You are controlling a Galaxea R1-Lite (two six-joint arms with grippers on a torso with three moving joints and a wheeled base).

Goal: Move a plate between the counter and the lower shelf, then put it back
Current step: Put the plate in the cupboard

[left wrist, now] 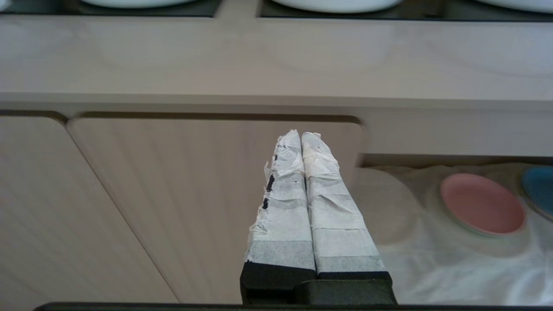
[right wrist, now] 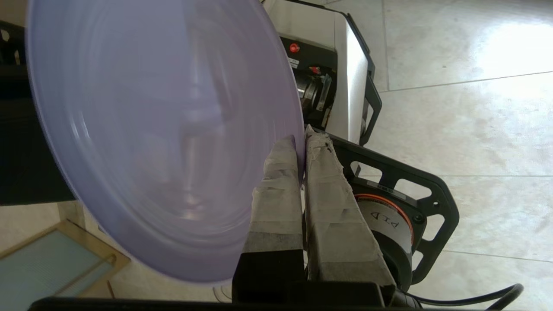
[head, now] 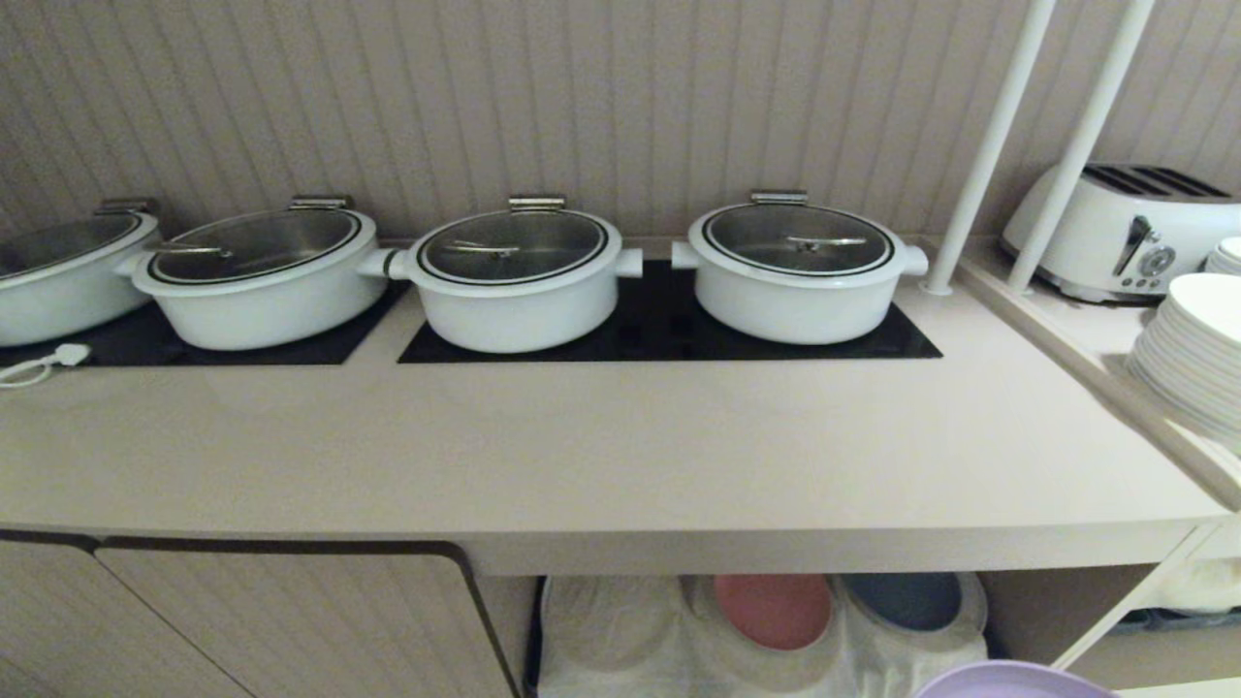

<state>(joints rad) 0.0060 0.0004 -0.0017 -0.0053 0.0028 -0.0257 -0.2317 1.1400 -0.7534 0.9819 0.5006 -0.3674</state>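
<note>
The lilac plate point(right wrist: 164, 129) hangs in the air, pinched at its rim by my right gripper point(right wrist: 302, 144), whose taped fingers are shut on it. In the head view only the plate's edge point(head: 1013, 682) shows, at the bottom right, below and in front of the counter point(head: 601, 456). The lower shelf point(head: 1057, 606) opens under the counter, lined with white cloth. My left gripper point(left wrist: 301, 134) is shut on nothing and points at a cabinet door point(left wrist: 173, 203) to the left of the shelf.
A pink plate point(head: 774, 609) and a blue plate point(head: 908, 598) lie on the shelf's cloth. Several white lidded pots point(head: 795, 267) stand on the black cooktop panels. Stacked white plates point(head: 1193, 359) and a toaster point(head: 1129, 233) sit on the right ledge. The robot's base point(right wrist: 389, 203) stands on the tiled floor.
</note>
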